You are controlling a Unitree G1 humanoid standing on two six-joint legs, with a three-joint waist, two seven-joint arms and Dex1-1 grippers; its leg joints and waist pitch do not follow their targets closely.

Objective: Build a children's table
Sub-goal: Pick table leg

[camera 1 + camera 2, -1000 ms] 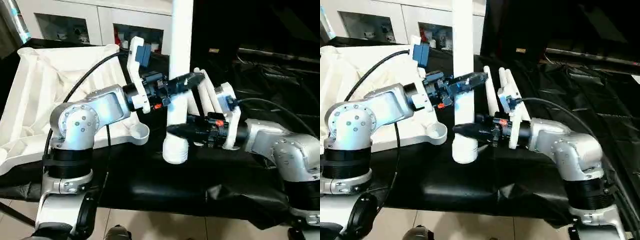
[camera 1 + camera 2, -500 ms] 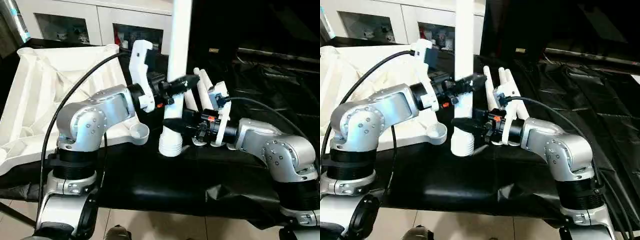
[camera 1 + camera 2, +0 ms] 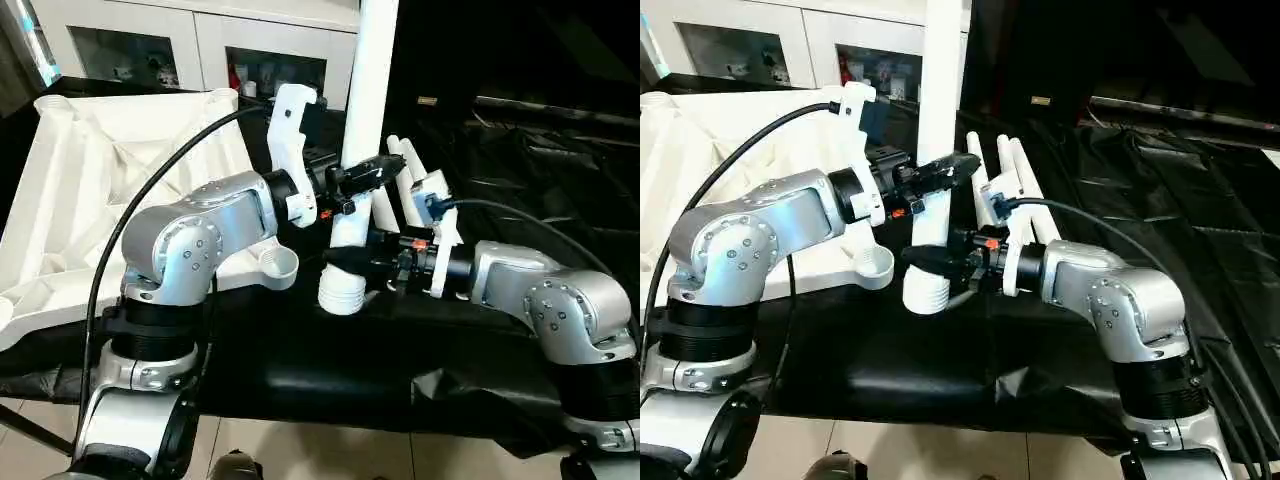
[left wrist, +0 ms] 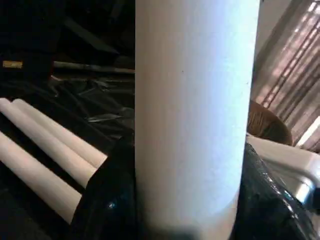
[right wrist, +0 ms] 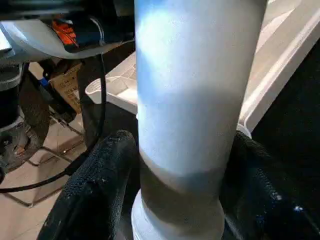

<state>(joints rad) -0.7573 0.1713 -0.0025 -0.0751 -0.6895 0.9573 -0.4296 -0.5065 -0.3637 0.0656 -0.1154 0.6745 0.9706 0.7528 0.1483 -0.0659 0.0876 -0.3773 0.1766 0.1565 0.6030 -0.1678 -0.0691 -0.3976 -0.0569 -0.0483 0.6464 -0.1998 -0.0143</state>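
My left claw and right claw both pinch the upright leg; uneven pressure could tilt it past the tabletop's corner socket.

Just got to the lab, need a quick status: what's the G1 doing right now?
It is assembling the children's table. Both grippers hold one white leg upright: the left gripper clamps it higher up, the right gripper near its threaded lower end, which hangs beside the near corner socket of the upside-down tabletop, not yet in it. Three more legs lie on the black cloth behind the arms.
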